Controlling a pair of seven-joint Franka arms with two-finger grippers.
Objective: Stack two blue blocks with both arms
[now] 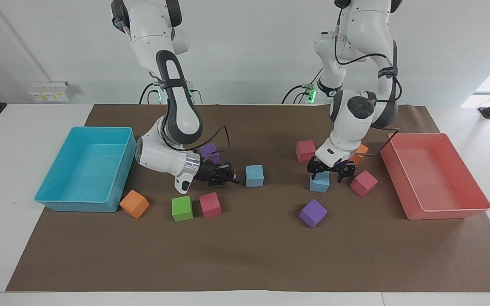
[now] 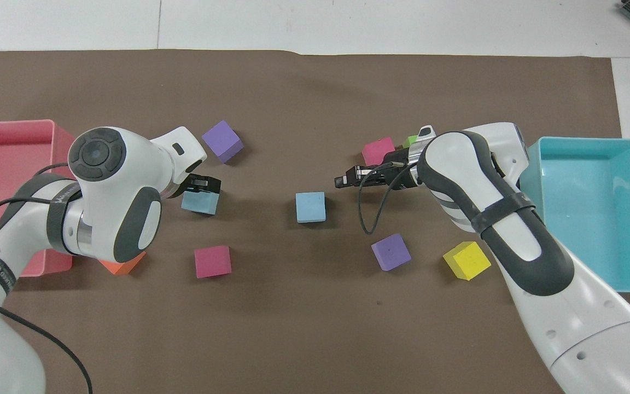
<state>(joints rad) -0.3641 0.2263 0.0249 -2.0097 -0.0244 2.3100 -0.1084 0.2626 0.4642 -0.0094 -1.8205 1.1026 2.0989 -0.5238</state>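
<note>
The left end effector [image 1: 329, 172] hung spread wide over one light sky-blue foam cube [image 1: 320, 183]; the right end effector [image 1: 226, 177], pinched shut and empty, sat just beside the other sky-blue foam cube [image 1: 254, 175] mid-surface. Risk: closed fingertips could shove that cube away, or an off-centre descent could clip the first cube's edge.

We see two blue blocks on the brown mat [image 2: 304, 328]. The left gripper [image 2: 203, 185], fingers spread wide, hangs over one blue block [image 2: 199, 202], covering its farther edge. The other blue block [image 2: 310, 207] sits free at the mat's middle; the right gripper [image 2: 342, 179], fingertips together, hovers beside it toward the right arm's end. A purple cube [image 2: 222, 140] lies farther out.
</note>
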